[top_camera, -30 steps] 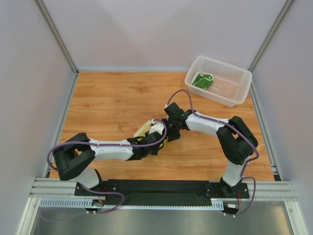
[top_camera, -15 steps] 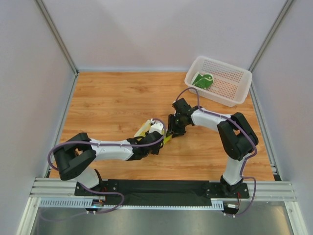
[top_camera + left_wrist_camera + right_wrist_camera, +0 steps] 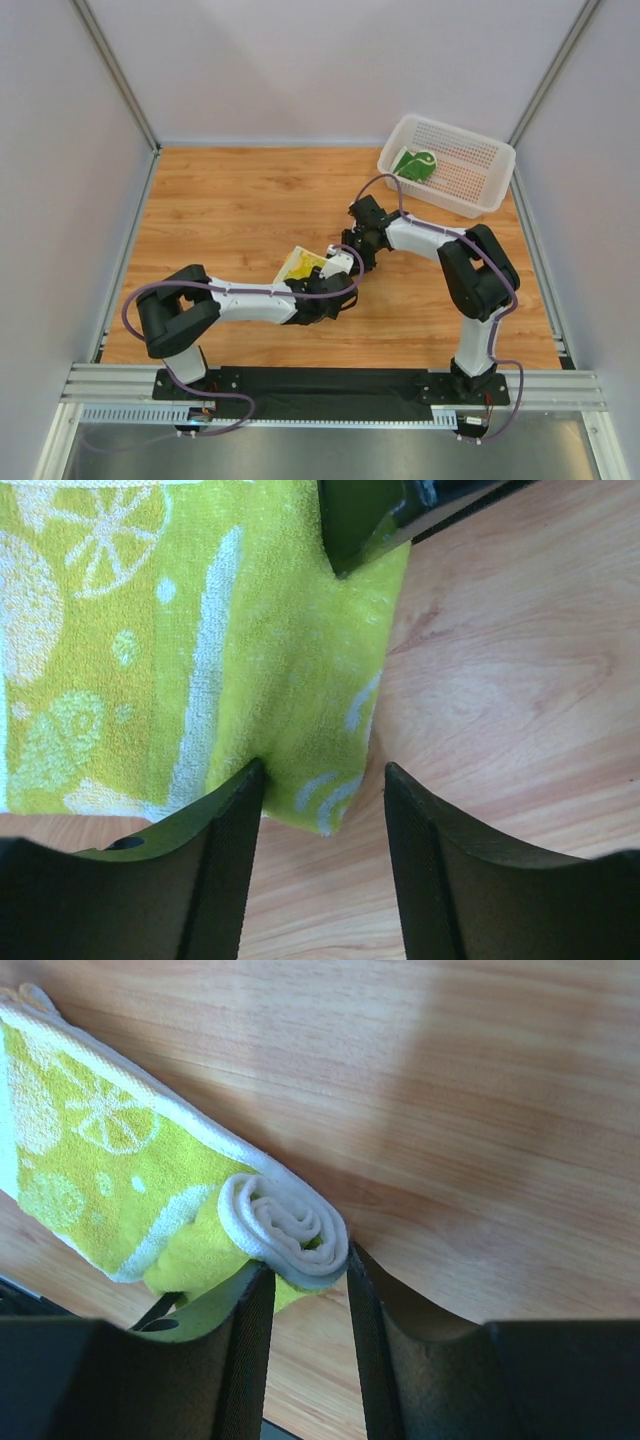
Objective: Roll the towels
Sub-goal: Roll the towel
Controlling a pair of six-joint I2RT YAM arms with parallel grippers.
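Top view, towels: yellow towel [image 3: 300, 265] spread mid-table [image 3: 230, 210], just left of where both grippers meet; green towel [image 3: 413, 163] far right inside basket [image 3: 470, 190], bundled, cannot tell how neatly.
Top view, grippers: left gripper [image 3: 338, 272] and right gripper [image 3: 357, 255] nearly touching over the yellow towel's right end.
Left wrist view, left gripper [image 3: 325, 775]: fingers apart, straddling the towel's near right corner, clamped on nothing; one right finger visible at the far edge, on the cloth.
Right wrist view, right gripper [image 3: 305, 1270]: narrow gap, seemingly pinched on the rolled end of the yellow towel; only a few turns wound, the rest flat toward the left.
Step in hand: probably early rolling of the yellow towel, with its right end started.
Next move calls for: turning the roll leftward along the flat strip while keeping it tight; likely pinning or guiding the cloth with the open left fingers so the layers do not slip or skew.
Against a second ago: left arm swung further right and its elbow drawn in; more yellow cloth exposed; right gripper shifted slightly right; green towel and basket unmoved.
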